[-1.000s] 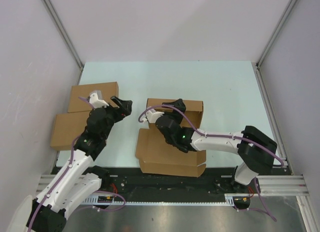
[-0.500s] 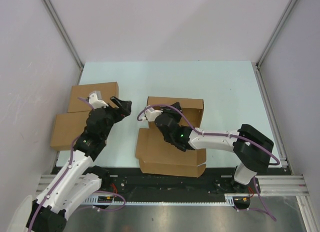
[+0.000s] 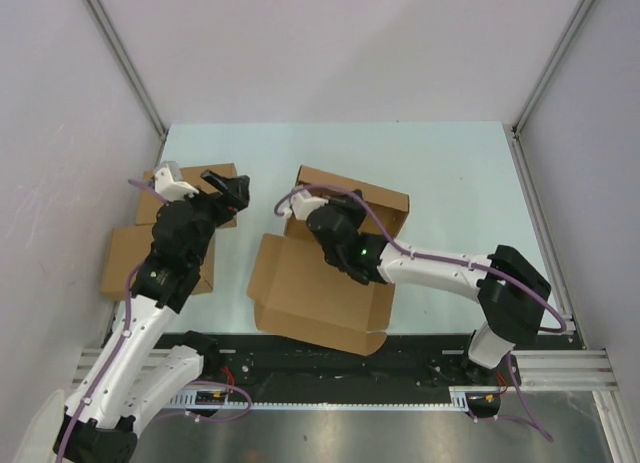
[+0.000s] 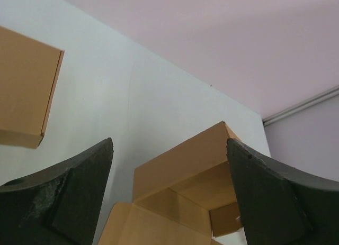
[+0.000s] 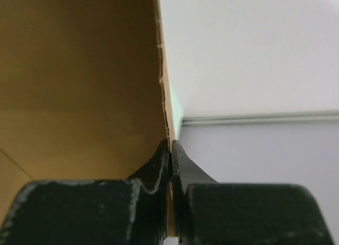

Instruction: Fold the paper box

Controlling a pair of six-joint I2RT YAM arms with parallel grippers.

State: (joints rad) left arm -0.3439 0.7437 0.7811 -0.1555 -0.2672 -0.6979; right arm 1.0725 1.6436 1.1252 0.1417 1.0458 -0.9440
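Observation:
The paper box (image 3: 305, 293) lies mid-table, turned at an angle, its flat lid panel nearest the arms and its raised tray walls (image 3: 375, 195) at the back. My right gripper (image 3: 322, 215) reaches into the tray's middle. In the right wrist view it (image 5: 170, 150) is shut on the thin edge of a standing cardboard wall (image 5: 79, 86). My left gripper (image 3: 228, 189) hovers open, left of the box and apart from it. In the left wrist view the box (image 4: 180, 171) shows between its wide-spread fingers (image 4: 69, 197).
Two finished flat brown boxes lie at the table's left edge, one at the back (image 3: 150, 195) and one nearer (image 3: 125, 263), under my left arm. One of them shows in the left wrist view (image 4: 24, 91). A black rail (image 3: 330, 368) runs along the near edge.
My right gripper has closed on the box's wall. The box has swung and slid left, and now lies at an angle. My left arm has drawn back to the left over the finished boxes.

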